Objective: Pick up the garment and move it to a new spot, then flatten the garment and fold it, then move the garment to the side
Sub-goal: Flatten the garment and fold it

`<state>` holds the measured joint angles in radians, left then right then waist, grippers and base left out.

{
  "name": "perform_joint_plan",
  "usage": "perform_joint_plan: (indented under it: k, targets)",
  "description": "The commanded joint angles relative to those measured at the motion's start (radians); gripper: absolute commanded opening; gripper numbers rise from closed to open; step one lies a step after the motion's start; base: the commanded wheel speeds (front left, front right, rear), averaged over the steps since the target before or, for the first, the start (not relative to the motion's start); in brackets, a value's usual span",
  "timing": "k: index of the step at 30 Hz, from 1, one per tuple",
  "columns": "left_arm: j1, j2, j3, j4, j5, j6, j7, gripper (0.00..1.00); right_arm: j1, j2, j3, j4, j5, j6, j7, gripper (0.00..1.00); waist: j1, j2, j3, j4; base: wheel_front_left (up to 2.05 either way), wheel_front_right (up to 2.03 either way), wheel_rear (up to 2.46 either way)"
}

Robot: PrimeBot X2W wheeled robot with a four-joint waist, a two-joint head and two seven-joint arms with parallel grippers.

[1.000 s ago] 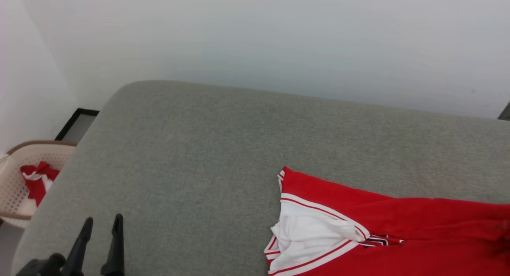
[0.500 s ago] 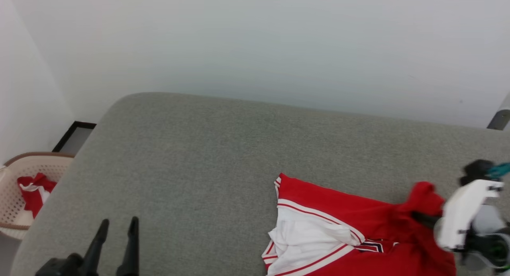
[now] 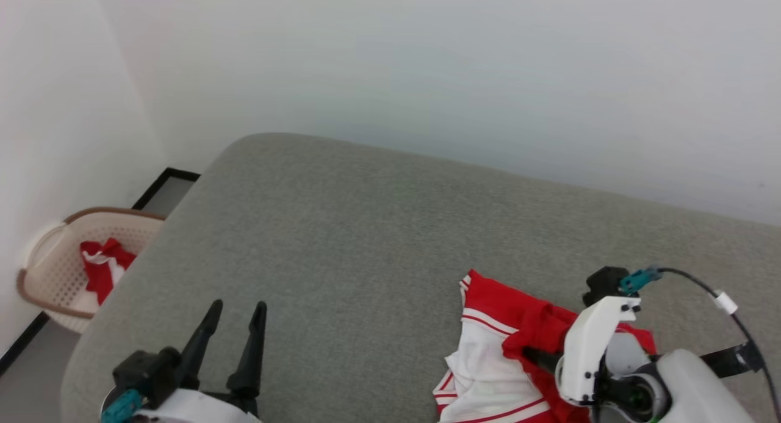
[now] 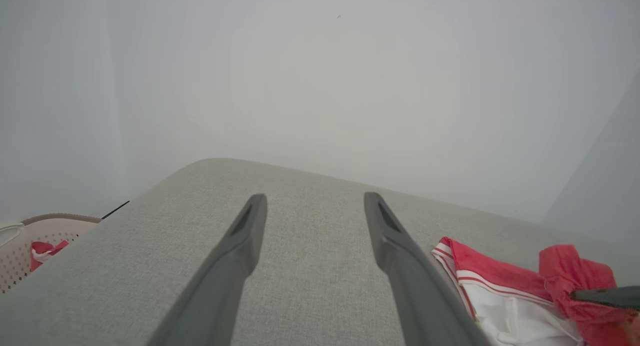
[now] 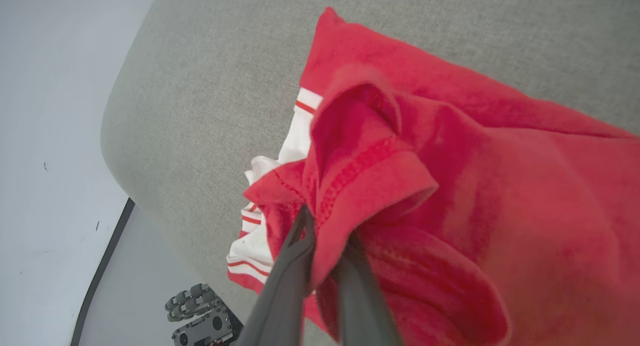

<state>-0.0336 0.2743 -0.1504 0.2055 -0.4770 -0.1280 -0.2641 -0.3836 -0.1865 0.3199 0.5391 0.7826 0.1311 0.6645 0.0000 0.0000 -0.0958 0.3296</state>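
Head view: pale basket (image 3: 52,275) with red-white cloth (image 3: 100,269), garment (image 3: 494,302) well apart

garment (image 3: 488,362) cut off by head view bottom edge; right gripper (image 5: 327,236) tips buried in folds

No writing, number, brand or sign can be read anywhere. The bunched garment (image 3: 488,350) shows plain red and white cloth and striped trim, with no legible print.
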Motion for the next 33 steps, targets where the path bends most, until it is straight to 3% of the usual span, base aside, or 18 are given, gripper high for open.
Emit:
perform_joint_plan:
  k: [1, 5, 6, 7, 8, 9, 10, 11, 12, 19, 24, 33]
  targets:
    - [-0.020, 0.005, -0.011, 0.005, -0.010, -0.003, 0.001, 1.00, -0.017, 0.022, 0.005, 0.034, -0.010, -0.001, -0.018, 0.00, 0.0000, 0.0000, 0.003, 0.029, 0.00, 0.00, 0.00]
    - [-0.042, 0.002, -0.024, 0.017, -0.022, -0.003, 0.001, 1.00, -0.055, 0.053, 0.022, 0.137, -0.039, -0.001, -0.059, 0.00, 0.0000, 0.0000, 0.009, 0.039, 0.00, 0.00, 0.00]
    - [-0.046, 0.002, -0.024, 0.019, -0.024, -0.003, 0.001, 1.00, -0.065, 0.062, 0.024, 0.157, -0.041, -0.001, -0.068, 0.05, 0.0000, 0.0000, 0.011, 0.038, 0.00, 0.00, 0.00]
    - [-0.046, 0.001, -0.022, 0.020, -0.025, -0.003, 0.001, 1.00, -0.078, 0.069, 0.025, 0.178, -0.041, -0.001, -0.080, 0.25, 0.0000, 0.0000, 0.012, 0.035, 0.00, 0.00, 0.00]
    - [-0.046, 0.001, -0.022, 0.020, -0.025, -0.003, 0.001, 1.00, -0.078, 0.069, 0.025, 0.178, -0.041, -0.001, -0.080, 0.25, 0.0000, 0.0000, 0.012, 0.035, 0.00, 0.00, 0.00]
    - [-0.046, -0.001, -0.018, 0.020, -0.028, -0.003, 0.001, 1.00, -0.092, 0.076, 0.031, 0.192, -0.043, -0.001, -0.090, 0.37, 0.0000, 0.0000, 0.014, 0.031, 0.00, 0.00, 0.00]
    - [-0.046, -0.002, -0.014, 0.021, -0.030, -0.003, 0.001, 1.00, -0.102, 0.083, 0.037, 0.204, -0.040, -0.001, -0.101, 0.56, 0.0000, 0.0000, 0.015, 0.026, 0.00, 0.00, 0.00]
    - [-0.042, -0.002, -0.011, 0.022, -0.031, -0.003, 0.001, 1.00, -0.111, 0.089, 0.042, 0.218, -0.034, -0.001, -0.113, 0.96, 0.0000, 0.0000, 0.016, 0.021, 0.00, 0.00, 0.00]
    - [-0.038, -0.003, -0.006, 0.022, -0.032, -0.003, 0.001, 1.00, -0.119, 0.095, 0.045, 0.231, -0.028, -0.001, -0.123, 1.00, 0.0000, 0.0000, 0.017, 0.015, 0.00, 0.00, 0.00]
    - [-0.012, -0.016, 0.053, 0.015, -0.022, -0.003, 0.001, 1.00, -0.170, 0.116, 0.093, 0.268, 0.021, -0.001, -0.153, 1.00, 0.0000, 0.0000, 0.014, -0.034, 0.00, 0.00, 0.00]
    - [0.009, -0.025, 0.100, 0.003, -0.003, -0.003, 0.001, 1.00, -0.180, 0.115, 0.126, 0.208, 0.099, -0.001, -0.162, 1.00, 0.0000, 0.0000, 0.012, -0.085, 0.00, 0.00, 0.00]
    - [0.041, -0.030, 0.150, -0.015, 0.032, -0.003, 0.001, 1.00, -0.135, 0.023, 0.179, 0.016, 0.203, -0.001, -0.230, 1.00, 0.0000, 0.0000, 0.008, -0.178, 0.00, 0.00, 0.00]
